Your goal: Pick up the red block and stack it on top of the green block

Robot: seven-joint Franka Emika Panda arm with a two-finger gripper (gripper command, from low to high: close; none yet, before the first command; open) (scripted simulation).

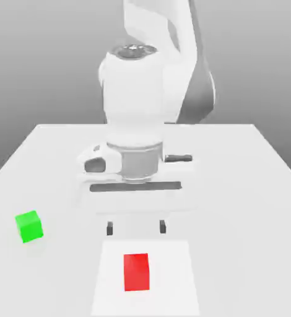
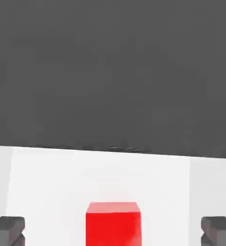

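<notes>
so my gripper (image 1: 136, 227) is wide open with nothing in it, right near the red block (image 1: 136, 272), which sits on a white square (image 1: 173, 278) on the bench (image 1: 253, 247) (the green block (image 1: 29, 226) is well apart, over at the exterior view's left, slightly turned)

This place looks like a robot lab, made in simulation: a white robot arm (image 1: 135, 93) is standing at a plain pale table (image 1: 247, 186), and behind is only smooth grey background.
</notes>
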